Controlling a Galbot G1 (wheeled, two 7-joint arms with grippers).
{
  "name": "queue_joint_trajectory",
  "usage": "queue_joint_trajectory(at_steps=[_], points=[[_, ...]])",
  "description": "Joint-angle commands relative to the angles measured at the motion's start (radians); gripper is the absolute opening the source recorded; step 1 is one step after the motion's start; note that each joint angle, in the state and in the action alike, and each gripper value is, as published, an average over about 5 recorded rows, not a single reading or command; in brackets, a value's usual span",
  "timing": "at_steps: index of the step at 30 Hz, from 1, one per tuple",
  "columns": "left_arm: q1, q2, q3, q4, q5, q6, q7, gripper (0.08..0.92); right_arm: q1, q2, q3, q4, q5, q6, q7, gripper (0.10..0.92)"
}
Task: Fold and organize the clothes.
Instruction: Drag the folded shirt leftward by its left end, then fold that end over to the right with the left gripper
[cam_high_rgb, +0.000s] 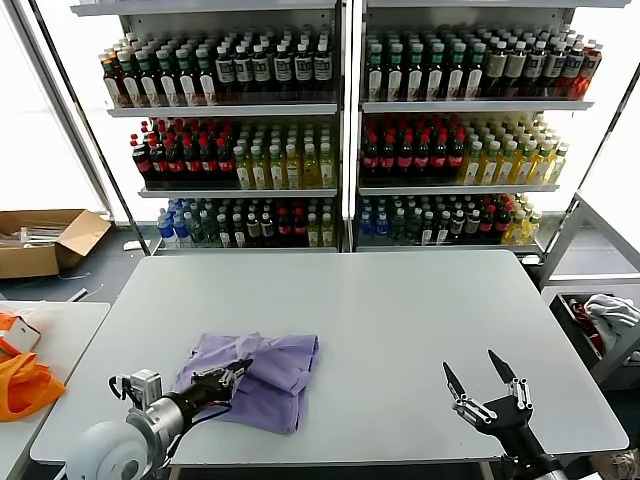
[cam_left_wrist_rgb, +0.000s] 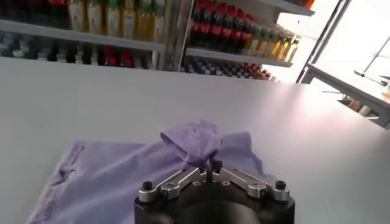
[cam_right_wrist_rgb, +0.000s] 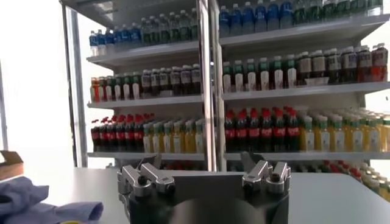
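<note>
From the head camera, the lavender T-shirt (cam_high_rgb: 262, 375) is lying rumpled on the near left part of the white table (cam_high_rgb: 400, 320), and the left gripper (cam_high_rgb: 236, 372) is pinching a fold of it. The right gripper (cam_high_rgb: 486, 384) is waiting at the near right edge, jaws spread wide.

At the left wrist, the fabric is bunching into a limp peak: thin, light, floppy, better held at hems or corners.

The right wrist is showing only a cloth edge.

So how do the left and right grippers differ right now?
The left gripper is shut on a pinch of the lavender T-shirt, lifting a fold; the right gripper is open and holds nothing. The left is over the shirt, the right over bare table near the front edge. The right sits higher over the table than the left.
</note>
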Motion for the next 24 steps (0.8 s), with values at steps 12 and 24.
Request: queue_joint_trajectory(at_steps=[12, 24], points=[[-0.061, -0.066, 0.057, 0.011, -0.015, -0.002, -0.055, 0.204, 0.010, 0.027, -0.018, -0.023, -0.012, 0.007, -0.007, 0.823], [-0.007, -0.068, -0.194, -0.220, -0.220, -0.010, -0.220, 0.530, 0.013, 0.024, -0.047, -0.015, -0.022, 0.004, -0.004, 0.823]])
